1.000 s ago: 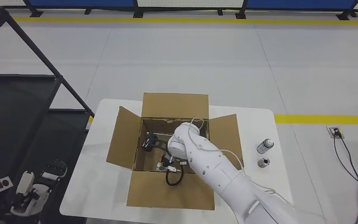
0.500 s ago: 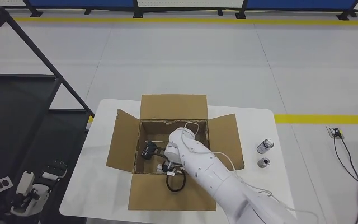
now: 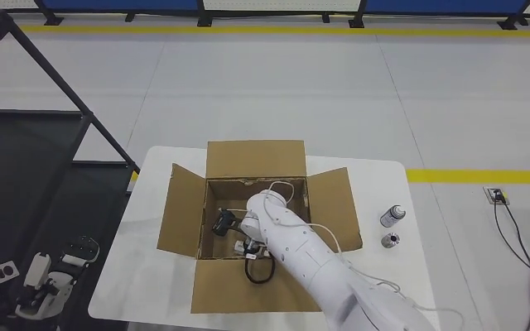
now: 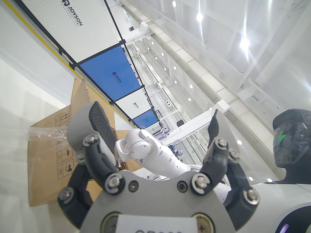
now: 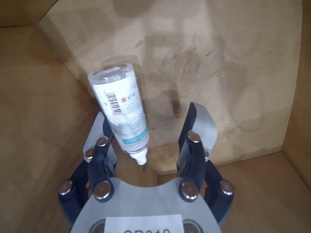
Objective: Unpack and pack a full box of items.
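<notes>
An open cardboard box (image 3: 255, 157) stands on the white table (image 3: 149, 281). My right arm goes down into it, and my right gripper (image 3: 222, 223) is low by the box's near inner wall. In the right wrist view this gripper (image 5: 148, 112) is open over the box floor (image 5: 218, 61). A white bottle (image 5: 121, 107) with a barcode label and a white nozzle lies tilted against one finger, near the wall. My left gripper (image 4: 155, 120) is open, holds nothing and points up at the ceiling, with the box (image 4: 48, 146) off to one side.
A silver can (image 3: 392, 216) and a small round cap (image 3: 389, 241) stand on the table right of the box. The four box flaps (image 3: 180, 207) are spread outward. A black cable loop (image 3: 258, 271) hangs from my right arm over the near flap.
My right arm has sunk a little deeper and nearer inside the box. The box has shifted slightly on the table.
</notes>
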Robot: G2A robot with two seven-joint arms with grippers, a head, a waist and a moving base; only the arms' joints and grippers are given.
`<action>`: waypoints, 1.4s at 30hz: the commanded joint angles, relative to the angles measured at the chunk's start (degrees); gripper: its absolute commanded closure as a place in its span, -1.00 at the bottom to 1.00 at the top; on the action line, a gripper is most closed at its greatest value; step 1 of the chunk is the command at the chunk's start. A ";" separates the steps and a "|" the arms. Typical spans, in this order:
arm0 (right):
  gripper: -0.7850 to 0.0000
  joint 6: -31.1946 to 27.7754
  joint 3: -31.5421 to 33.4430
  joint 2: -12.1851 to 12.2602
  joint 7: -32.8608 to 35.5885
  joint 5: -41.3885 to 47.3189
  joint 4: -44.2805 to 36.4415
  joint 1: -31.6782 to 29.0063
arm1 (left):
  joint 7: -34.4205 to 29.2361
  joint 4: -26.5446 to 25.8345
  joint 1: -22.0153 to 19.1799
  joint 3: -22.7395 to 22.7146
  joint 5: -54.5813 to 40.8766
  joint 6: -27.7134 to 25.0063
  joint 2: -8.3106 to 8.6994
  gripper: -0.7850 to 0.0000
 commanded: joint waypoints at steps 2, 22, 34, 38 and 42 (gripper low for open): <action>-0.39 -0.79 0.17 -0.38 -0.98 0.34 1.64 0.48 | 0.00 0.00 0.00 0.00 0.00 0.00 0.00 -1.00; 1.00 -5.77 0.64 -0.79 -5.93 0.03 5.64 1.99 | 0.00 0.00 0.00 0.00 0.00 0.00 0.00 -1.00; 1.00 -13.12 2.02 2.66 -20.82 -0.94 5.83 3.85 | 0.00 0.00 0.00 0.00 0.00 0.00 0.00 -1.00; 1.00 -14.59 1.81 4.41 -28.31 -3.37 4.49 3.15 | 0.00 0.00 0.00 0.00 0.00 0.00 0.00 -1.00; 1.00 -13.76 1.80 6.51 -35.63 -6.17 2.02 1.83 | 0.00 0.00 0.00 0.00 0.00 0.00 0.00 -1.00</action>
